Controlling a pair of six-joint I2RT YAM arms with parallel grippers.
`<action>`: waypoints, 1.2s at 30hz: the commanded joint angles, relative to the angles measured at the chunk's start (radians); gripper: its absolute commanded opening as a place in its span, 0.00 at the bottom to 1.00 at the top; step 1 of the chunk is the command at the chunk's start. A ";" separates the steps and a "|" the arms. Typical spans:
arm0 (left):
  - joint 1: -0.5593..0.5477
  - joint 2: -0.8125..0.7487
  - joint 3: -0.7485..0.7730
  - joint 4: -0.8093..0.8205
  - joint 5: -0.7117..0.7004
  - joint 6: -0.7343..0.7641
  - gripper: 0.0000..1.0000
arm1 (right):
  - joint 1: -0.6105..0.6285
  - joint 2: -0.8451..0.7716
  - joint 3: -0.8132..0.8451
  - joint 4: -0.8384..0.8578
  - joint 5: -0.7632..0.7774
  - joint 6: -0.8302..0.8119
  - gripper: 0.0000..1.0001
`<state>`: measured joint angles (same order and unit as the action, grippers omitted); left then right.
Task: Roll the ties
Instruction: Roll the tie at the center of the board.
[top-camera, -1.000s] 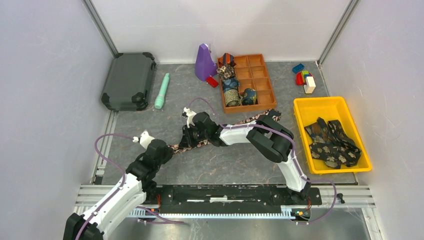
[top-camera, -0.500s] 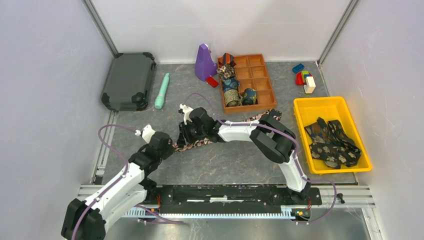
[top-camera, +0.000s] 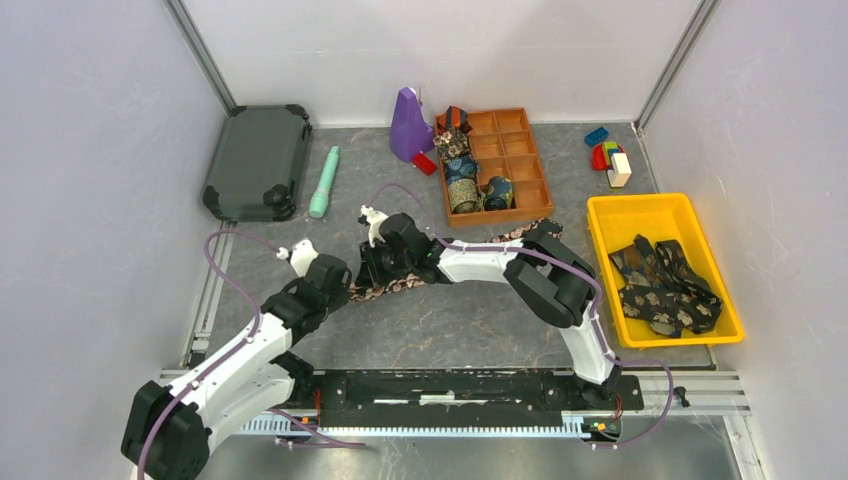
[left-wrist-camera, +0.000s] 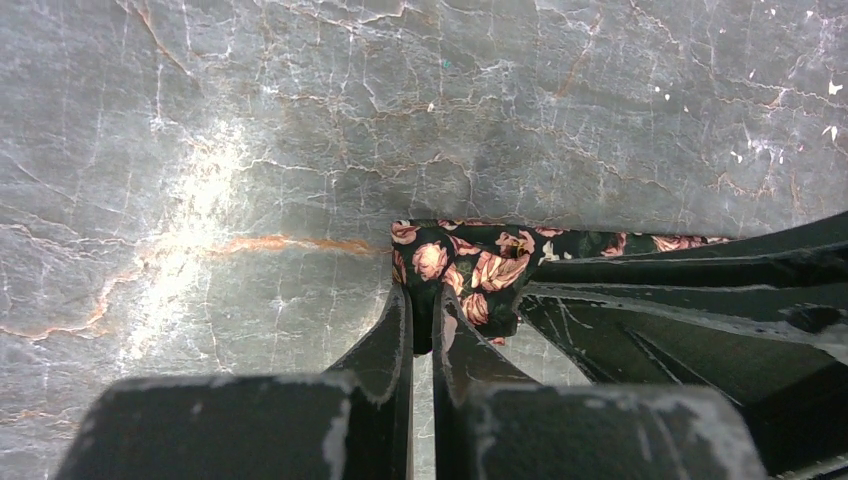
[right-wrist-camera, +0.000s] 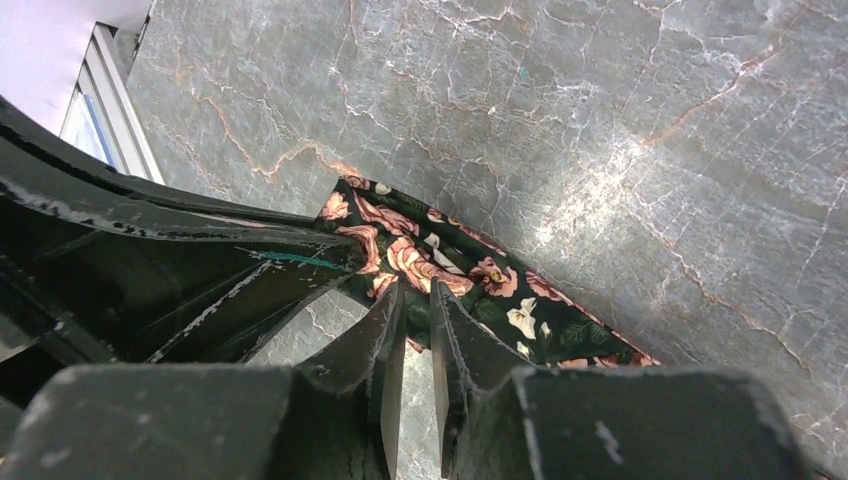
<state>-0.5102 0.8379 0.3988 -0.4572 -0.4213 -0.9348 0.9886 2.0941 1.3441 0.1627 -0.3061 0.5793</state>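
A grey marbled bench (top-camera: 450, 330) carries everything. At its far left corner lies a dark grey hard case (top-camera: 257, 160), and just beside that a mint-green tube (top-camera: 324, 182), perhaps a torch. A purple wedge-shaped object (top-camera: 408, 124) stands at the back, just beside a brown compartment tray (top-camera: 528, 165), with a red block (top-camera: 425, 163) at its foot. Coloured toy blocks (top-camera: 612, 162) cluster in the far right corner, with a blue block (top-camera: 596, 135) just behind them. Nearer, along the right edge, sits a yellow bin (top-camera: 640, 218).
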 joint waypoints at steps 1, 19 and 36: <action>-0.019 0.009 0.061 -0.033 -0.062 0.066 0.02 | 0.011 0.031 0.014 0.034 -0.012 0.019 0.20; -0.057 0.098 0.190 -0.142 -0.149 0.120 0.02 | 0.026 0.104 0.095 0.095 -0.074 0.084 0.19; -0.121 0.256 0.255 -0.215 -0.327 0.060 0.02 | 0.025 0.085 0.088 0.094 -0.061 0.102 0.19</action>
<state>-0.6174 1.0710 0.6147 -0.6529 -0.6540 -0.8623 1.0080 2.2101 1.4284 0.2279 -0.3660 0.6727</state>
